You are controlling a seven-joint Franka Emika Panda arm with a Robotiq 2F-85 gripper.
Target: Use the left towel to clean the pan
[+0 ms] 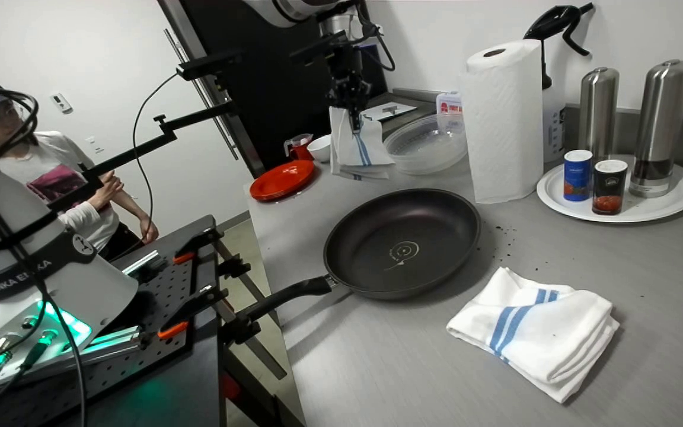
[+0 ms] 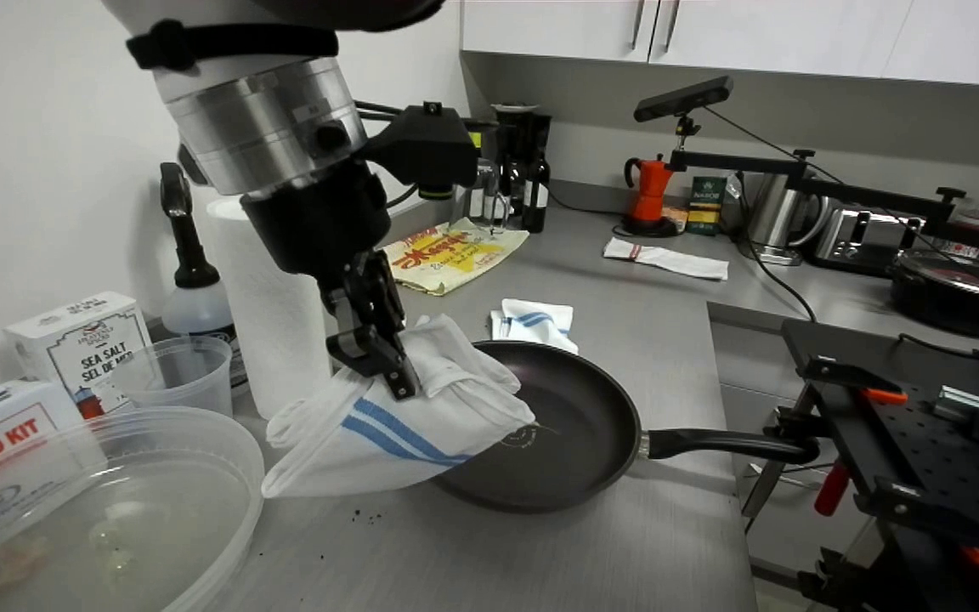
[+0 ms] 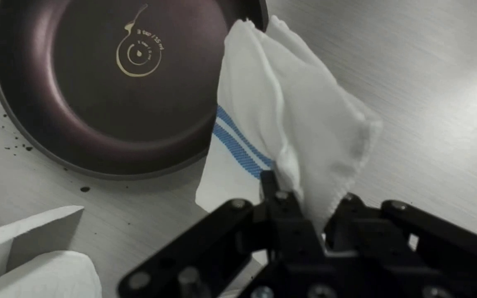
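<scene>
My gripper (image 1: 355,123) is shut on a white towel with blue stripes (image 1: 341,151), which hangs from the fingers above the counter beside the pan. In an exterior view the gripper (image 2: 403,387) and held towel (image 2: 455,425) partly cover the pan. In the wrist view the held towel (image 3: 251,91) is pinched between the gripper's fingers (image 3: 309,198). The black pan (image 1: 436,237) sits on the counter; it also shows in the wrist view (image 3: 97,103). Another folded white towel with blue stripes (image 1: 537,332) lies on the counter. No plain towel shows; the held one is further left in that view.
A paper towel roll (image 1: 504,130), a clear round container (image 1: 424,148) and a red plate (image 1: 282,179) surround the pan. A white plate (image 1: 673,204) holds shakers and mills. Dark crumbs (image 1: 504,237) lie near the pan. The pan handle (image 1: 288,293) reaches past the counter edge.
</scene>
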